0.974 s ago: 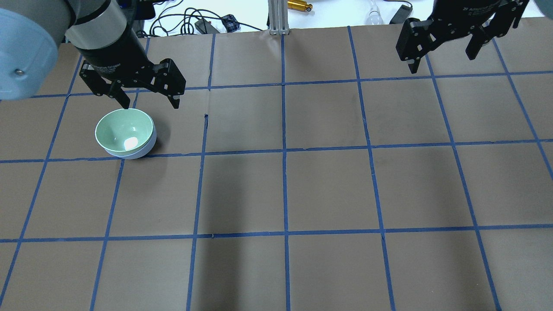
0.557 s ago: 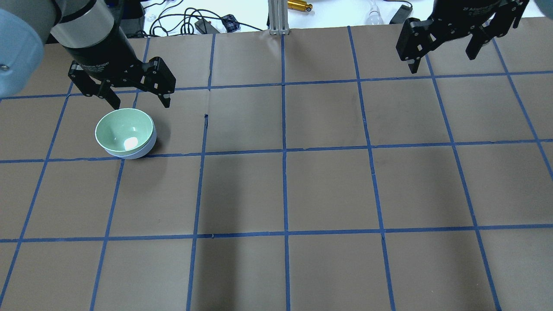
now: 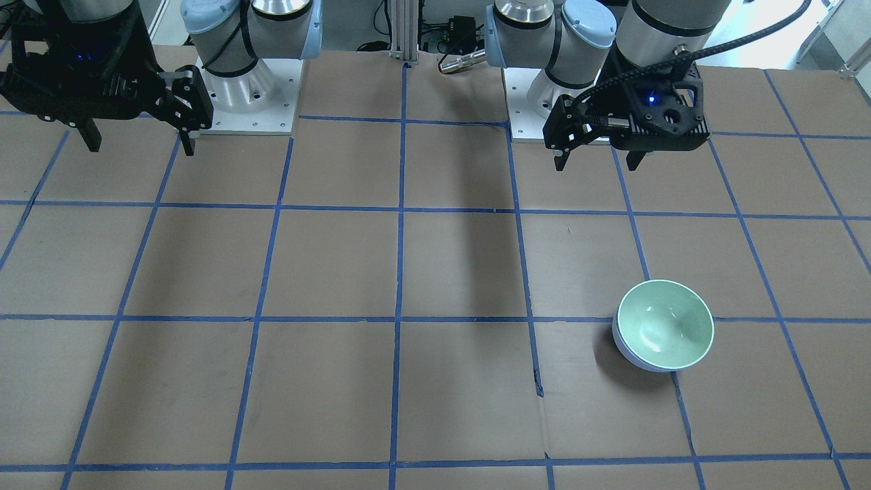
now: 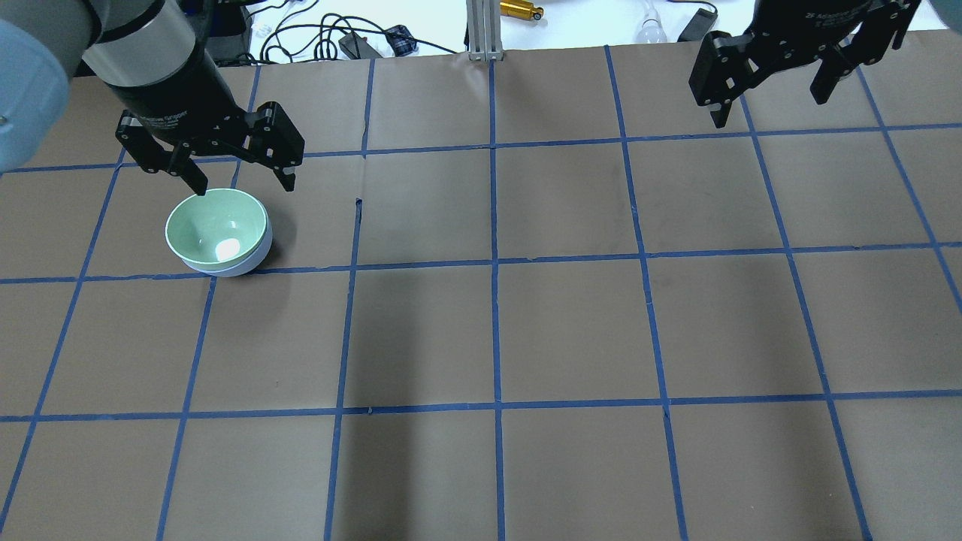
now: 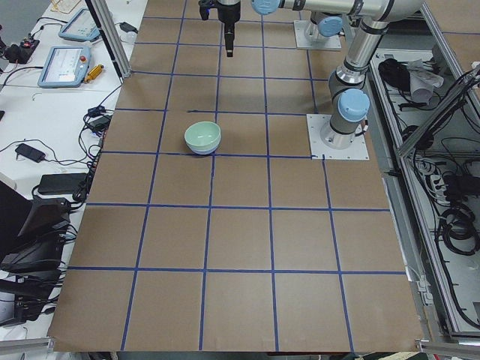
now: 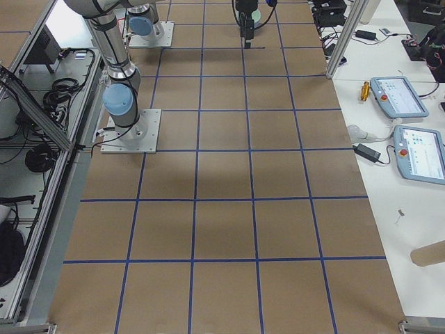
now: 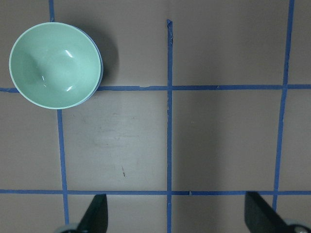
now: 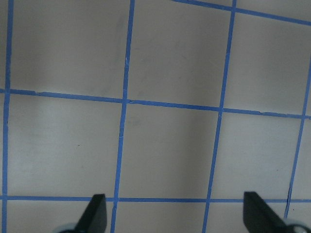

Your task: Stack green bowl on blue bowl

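The green bowl [image 4: 216, 228] sits nested inside the blue bowl [image 4: 242, 267] on the table's left part; only a sliver of the blue bowl shows under it. Both also show in the front view, green bowl [image 3: 665, 324] in blue bowl [image 3: 627, 352], and in the left wrist view [image 7: 53, 65]. My left gripper [image 4: 244, 184] is open and empty, above the table just behind the bowls and apart from them. My right gripper [image 4: 768, 105] is open and empty, far off at the table's back right.
Brown paper with a blue tape grid covers the table [image 4: 571, 330]. Cables [image 4: 338, 37], a gold cylinder [image 4: 522, 10] and an aluminium post [image 4: 485, 30] lie beyond its far edge. The two arm bases [image 3: 245, 82] [image 3: 544, 88] stand at the robot's side.
My open left gripper has shifted only very slightly to the left in the overhead view. The nested bowls and the right gripper have not moved.
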`<state>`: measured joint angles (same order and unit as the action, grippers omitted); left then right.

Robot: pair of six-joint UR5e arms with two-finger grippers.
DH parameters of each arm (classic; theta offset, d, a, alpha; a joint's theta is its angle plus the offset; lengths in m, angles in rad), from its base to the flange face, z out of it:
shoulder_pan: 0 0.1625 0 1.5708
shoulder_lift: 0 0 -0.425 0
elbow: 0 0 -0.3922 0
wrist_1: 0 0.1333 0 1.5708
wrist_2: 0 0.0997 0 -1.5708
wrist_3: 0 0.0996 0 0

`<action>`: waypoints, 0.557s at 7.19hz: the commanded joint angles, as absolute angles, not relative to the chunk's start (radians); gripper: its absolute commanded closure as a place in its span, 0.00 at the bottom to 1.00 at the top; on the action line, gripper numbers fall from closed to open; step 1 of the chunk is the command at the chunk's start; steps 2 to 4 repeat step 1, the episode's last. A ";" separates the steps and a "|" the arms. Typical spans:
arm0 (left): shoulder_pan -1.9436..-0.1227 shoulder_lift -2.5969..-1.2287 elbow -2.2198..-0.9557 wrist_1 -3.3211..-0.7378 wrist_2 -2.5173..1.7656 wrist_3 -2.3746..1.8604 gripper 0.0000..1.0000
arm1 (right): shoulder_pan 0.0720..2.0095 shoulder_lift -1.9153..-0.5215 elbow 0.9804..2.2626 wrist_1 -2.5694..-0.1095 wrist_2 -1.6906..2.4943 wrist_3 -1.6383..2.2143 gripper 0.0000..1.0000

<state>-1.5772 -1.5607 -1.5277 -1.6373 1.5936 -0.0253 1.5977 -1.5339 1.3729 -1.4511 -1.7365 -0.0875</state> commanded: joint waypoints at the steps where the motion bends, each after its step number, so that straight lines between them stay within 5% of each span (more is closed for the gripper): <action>1: -1.578 -1.560 -1.528 -1.638 1.592 -0.050 0.00 | 1.598 -1.534 1.373 -1.451 -1.736 -0.087 0.00; 4: -1.578 -1.560 -1.528 -1.638 1.592 -0.050 0.00 | 1.598 -1.534 1.373 -1.451 -1.736 -0.087 0.00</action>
